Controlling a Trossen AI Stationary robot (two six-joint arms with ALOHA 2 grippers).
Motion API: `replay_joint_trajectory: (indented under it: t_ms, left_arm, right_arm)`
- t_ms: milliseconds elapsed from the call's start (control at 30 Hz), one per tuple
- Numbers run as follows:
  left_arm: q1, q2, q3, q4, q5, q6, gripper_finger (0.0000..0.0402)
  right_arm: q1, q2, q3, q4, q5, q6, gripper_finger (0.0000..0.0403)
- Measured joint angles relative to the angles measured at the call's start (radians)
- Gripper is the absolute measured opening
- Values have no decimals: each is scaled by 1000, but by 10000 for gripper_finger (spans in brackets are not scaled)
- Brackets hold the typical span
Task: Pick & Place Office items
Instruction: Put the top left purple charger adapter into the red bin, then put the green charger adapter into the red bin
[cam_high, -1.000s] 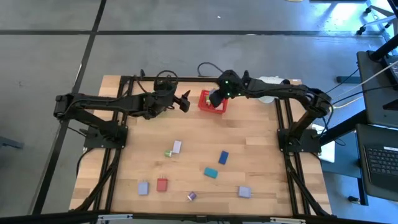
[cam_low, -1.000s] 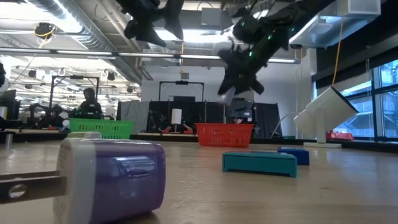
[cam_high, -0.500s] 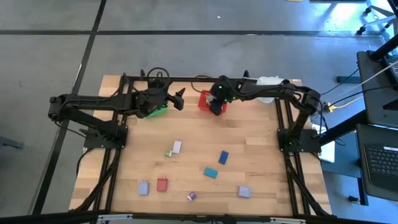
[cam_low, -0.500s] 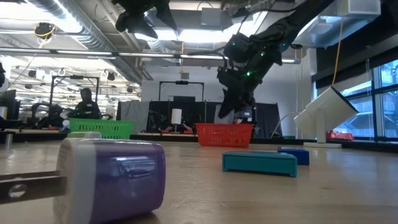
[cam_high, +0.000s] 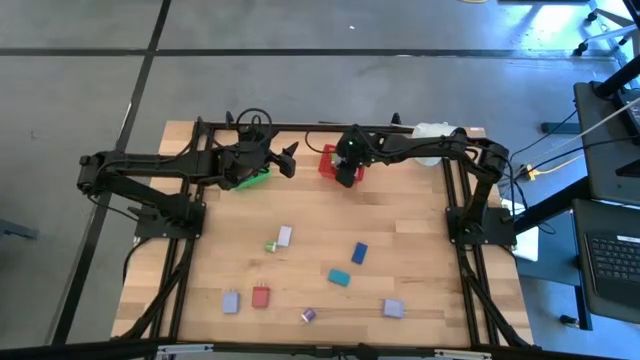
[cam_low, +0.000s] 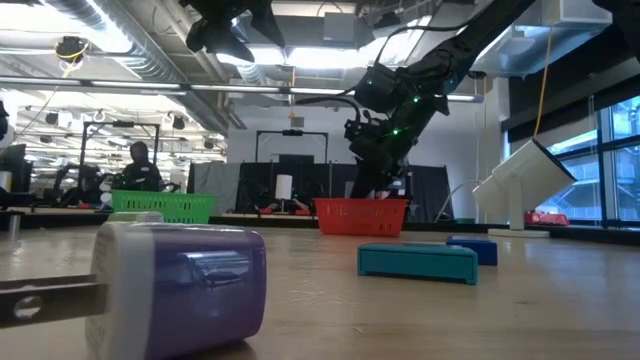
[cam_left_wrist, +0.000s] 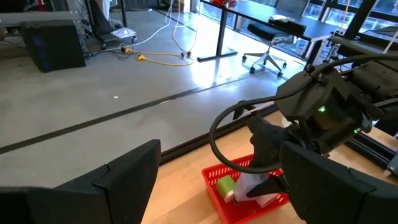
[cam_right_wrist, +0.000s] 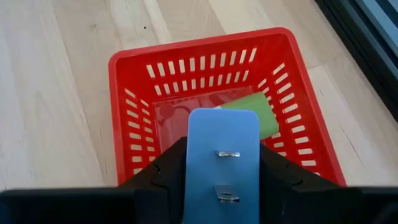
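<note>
A: One piece in the air right now. The right gripper (cam_right_wrist: 221, 171) has its jaws pinching a light blue block (cam_right_wrist: 222, 163) with two metal prongs on its face, held right above the red basket (cam_right_wrist: 134, 87).

B: So this is the drop step?

A: That's my read. The block hangs over the basket's open top, and a green piece (cam_right_wrist: 255, 109) already lies inside on the floor of it. From overhead the right gripper (cam_high: 346, 168) sits right at the red basket (cam_high: 327, 160) at the far edge of the counter (cam_high: 420, 240).

B: And the left gripper?

A: The left gripper (cam_high: 287, 160) hovers near the green basket (cam_high: 255, 178), jaws spread wide, nothing in them. It's waiting.

B: What does the next move call for?

A: Just spreading the jaws so the block falls clear inside the walls, I'd say. It looks centred enough. Then back for more: plenty still lie loose on the near half of the counter, a teal block (cam_high: 339, 277), a dark blue one (cam_high: 359, 253), a red one (cam_high: 261, 296), lavender ones too.
</note>
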Motion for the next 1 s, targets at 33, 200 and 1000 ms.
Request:
replay_joint_trajectory:
  t_ms: [33, 200, 1000]
  left_arm:
    - [0, 0, 0, 0, 0, 0, 326]
    - [0, 0, 0, -4, 1, -10, 326]
    - [-121, 2, -1, -586, 702, -87, 326]
  right_arm:
    - [0, 0, 0, 0, 0, 3, 139]
    - [0, 4, -2, -11, -1, 15, 161]
    - [0, -342, -2, -111, 10, 66, 261]
